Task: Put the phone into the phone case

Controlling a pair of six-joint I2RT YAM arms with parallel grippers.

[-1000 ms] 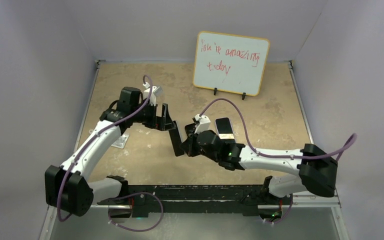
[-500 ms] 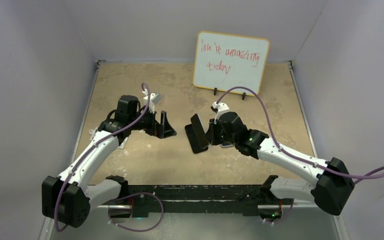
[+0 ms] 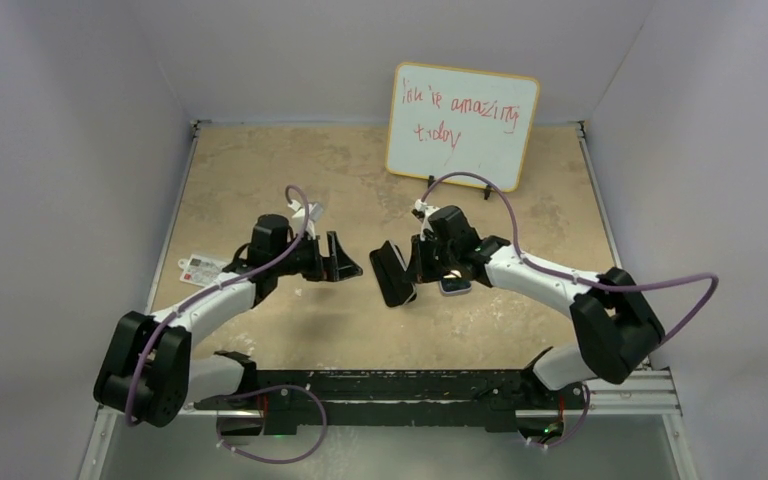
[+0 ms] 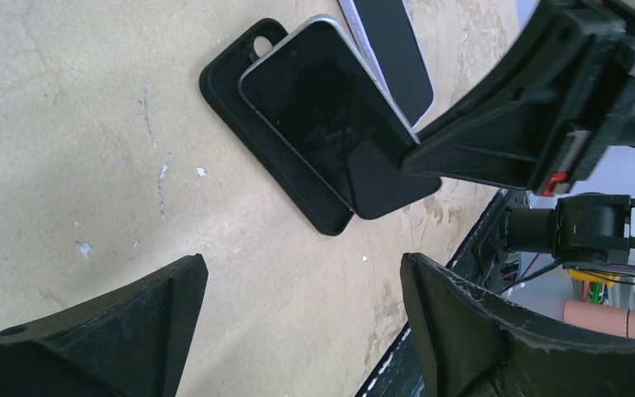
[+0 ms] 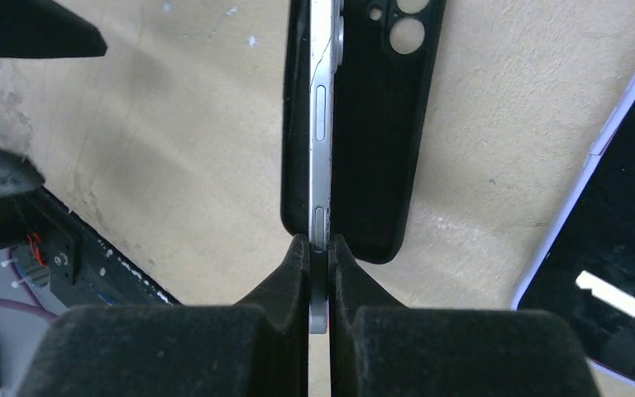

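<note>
The phone case [image 4: 269,141] is lying flat on the tan table [image 3: 260,170], about midway between left and right, its hollow side facing up and its camera cutout at one end; the phone [image 4: 331,116] is sitting over it, slanted and offset toward the right, so a strip of the case's left side is showing bare. Whether the phone's lower edge is seated in the shell I cannot tell. The right gripper [image 5: 319,273] is clamping the phone's near end, one finger pressing on each flat face, so its own camera is seeing the silver side edge with its buttons. A second phone [image 5: 620,215] with a glossy dark screen and a pale rim is lying just to the right of the case. The left gripper [image 4: 298,265] is hovering to the left of the case, apart from it, its fingers spread wide and gripping nothing. A small card [image 3: 203,268] is lying near the table's left edge; a whiteboard [image 3: 462,125] with red handwriting is standing at the far side.
</note>
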